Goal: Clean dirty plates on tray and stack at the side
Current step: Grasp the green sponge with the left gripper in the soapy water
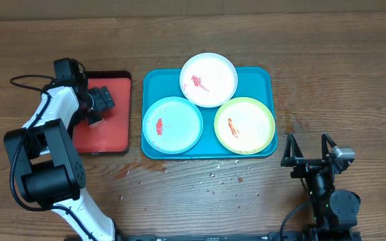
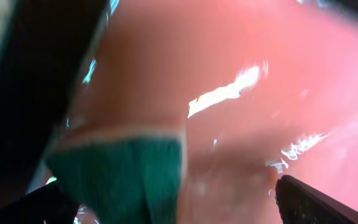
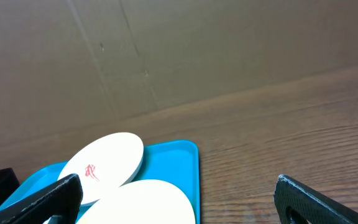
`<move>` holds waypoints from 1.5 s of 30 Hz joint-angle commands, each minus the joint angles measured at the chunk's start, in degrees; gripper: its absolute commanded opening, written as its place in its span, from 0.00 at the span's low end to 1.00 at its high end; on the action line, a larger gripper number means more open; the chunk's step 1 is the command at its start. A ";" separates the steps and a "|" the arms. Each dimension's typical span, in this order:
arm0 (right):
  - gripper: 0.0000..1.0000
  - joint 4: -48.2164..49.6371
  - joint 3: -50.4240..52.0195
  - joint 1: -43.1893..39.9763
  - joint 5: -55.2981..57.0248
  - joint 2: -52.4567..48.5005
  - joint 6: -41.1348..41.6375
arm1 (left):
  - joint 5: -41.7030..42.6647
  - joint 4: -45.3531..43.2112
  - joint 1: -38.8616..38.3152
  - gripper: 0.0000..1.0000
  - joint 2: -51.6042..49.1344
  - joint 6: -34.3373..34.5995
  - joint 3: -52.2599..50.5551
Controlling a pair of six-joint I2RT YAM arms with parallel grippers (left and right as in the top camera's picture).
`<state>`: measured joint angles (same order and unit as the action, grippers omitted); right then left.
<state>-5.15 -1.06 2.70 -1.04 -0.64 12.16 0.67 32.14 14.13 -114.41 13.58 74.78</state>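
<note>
Teal plastic tray (image 1: 263, 75) on the wood table (image 1: 354, 80), ahead and to the left of the right gripper (image 1: 308, 151). It carries all three plates, none stacked.
- White plate (image 1: 208, 79): at the tray's far edge, its rim lying over that edge. Red smear near its middle.
- Yellow-green plate (image 1: 244, 125): nearest the right gripper, close to its left finger but apart from it. Red streak on it.
- Light blue plate (image 1: 173, 124): beyond the yellow-green one, on the side nearest the left gripper (image 1: 101, 109). Small red smear.

The right gripper is well above bare table beside the tray. Its fingers are spread wide and hold nothing. In its wrist view the tray corner and two plates lie ahead between the fingertips.

The left gripper is over the red tray (image 1: 112, 137), which sits just beside the teal tray. Its wrist view is badly blurred, but the fingers show far apart at the bottom corners. A green patch (image 2: 126, 180) lies on the red surface between them. Blur hides what it is and whether anything touches it.
</note>
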 commanded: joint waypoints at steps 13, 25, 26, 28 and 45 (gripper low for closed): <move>1.00 0.33 0.59 -0.20 0.57 0.35 -0.22 | 0.26 -5.40 0.07 0.19 -1.36 0.15 0.35; 1.00 0.33 0.59 -0.20 0.57 0.35 -0.22 | 6.14 2.12 0.07 1.00 -1.29 0.15 0.79; 1.00 0.33 0.59 -0.20 0.57 0.35 -0.22 | 6.45 3.63 0.11 1.00 -1.29 0.13 1.01; 1.00 0.33 0.59 -0.20 0.57 0.35 -0.22 | 6.38 6.21 0.11 1.00 -1.29 0.11 1.20; 1.00 0.33 0.59 -0.20 0.57 0.35 -0.22 | 6.23 12.66 0.11 0.04 -1.29 -1.16 1.25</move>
<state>-5.17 -1.06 2.70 -1.04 -0.62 12.14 5.85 44.60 14.35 -114.65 12.99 76.25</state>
